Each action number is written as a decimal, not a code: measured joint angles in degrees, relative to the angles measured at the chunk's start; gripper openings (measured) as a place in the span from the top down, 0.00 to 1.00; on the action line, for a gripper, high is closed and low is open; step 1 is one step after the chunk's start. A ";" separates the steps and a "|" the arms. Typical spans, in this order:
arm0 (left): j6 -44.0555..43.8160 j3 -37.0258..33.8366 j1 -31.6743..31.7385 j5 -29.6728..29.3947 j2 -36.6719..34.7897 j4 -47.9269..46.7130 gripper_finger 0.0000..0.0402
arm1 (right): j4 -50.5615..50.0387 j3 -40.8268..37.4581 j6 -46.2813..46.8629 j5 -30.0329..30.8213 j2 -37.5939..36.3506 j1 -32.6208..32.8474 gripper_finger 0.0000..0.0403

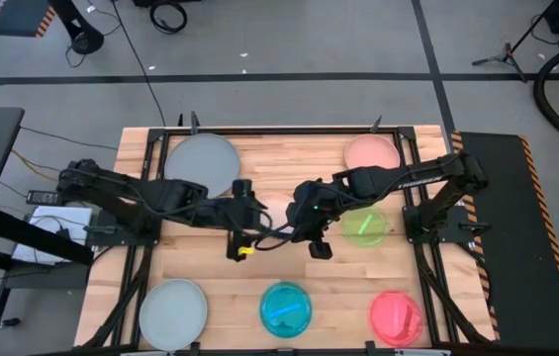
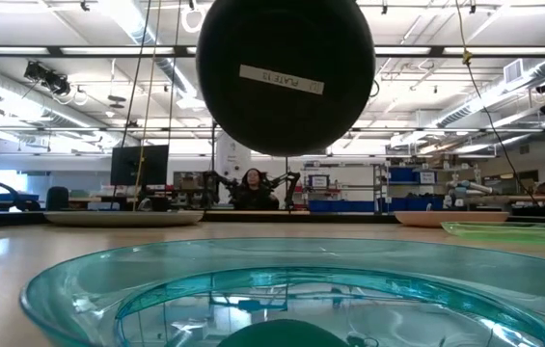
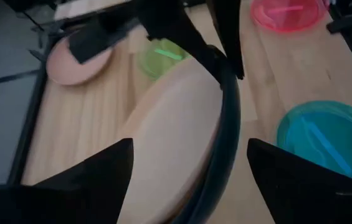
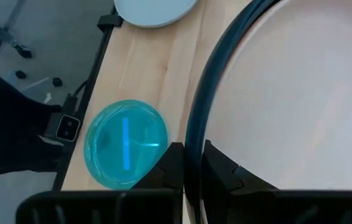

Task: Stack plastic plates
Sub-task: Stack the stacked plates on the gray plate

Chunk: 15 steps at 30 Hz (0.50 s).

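Note:
A black plate [image 2: 282, 77] stands on edge in the air over the table's middle, its labelled underside facing the near edge. A cream plate [image 4: 300, 93] lies nested in its hollow side. In the high view the cream plate's face shows, tilted, between both grippers. My right gripper [image 4: 194, 168] is shut on its right edge. My left gripper [image 3: 191, 186] is open at its left edge, one finger on either side of the black rim [image 3: 225, 137], apart from it as far as I can see. Other plates lie flat: grey [image 1: 203, 163], salmon [image 1: 371, 153], green [image 1: 363, 225], pale grey [image 1: 173, 311], cyan [image 1: 286, 307], red-pink [image 1: 396, 316]. My right gripper pinches the black plate's rim [image 4: 193, 134] between its two fingers, slanting steeply down from the table's right. One finger [image 4: 220, 167] lies on the hollow side, against the cream plate. The plates stand tilted on edge, lifted clear of the table.
The cyan plate [image 2: 272, 289] lies on the table just in front of the held plates. The green plate [image 3: 160, 56] sits under my right arm. Bare wood shows in the table's middle. A person sits far behind the table [image 2: 251, 188].

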 joint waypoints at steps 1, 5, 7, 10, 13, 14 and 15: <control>0.51 0.00 0.27 0.90 0.54 0.27 0.21 | 0.13 0.01 -0.15 0.23 0.00 0.00 0.92; 2.59 0.02 0.77 2.30 3.91 0.61 0.21 | 2.05 0.01 -0.24 0.47 0.00 -0.07 0.92; 2.97 0.00 0.83 2.30 5.25 0.73 0.21 | 2.88 0.01 -0.31 0.44 0.00 -0.03 0.92; 2.79 0.00 1.32 2.28 6.52 1.37 0.21 | 3.41 0.00 -0.31 0.36 0.02 0.00 0.92; 2.40 0.00 1.86 2.27 7.18 0.88 0.21 | 3.95 0.01 -0.98 0.37 0.02 0.31 0.92; 2.15 0.00 2.09 2.28 7.22 0.31 0.21 | 4.02 0.00 -1.35 0.36 0.02 0.45 0.92; 1.70 0.00 2.36 2.35 7.22 -0.34 0.22 | 4.13 0.01 -1.58 0.34 0.02 0.63 0.92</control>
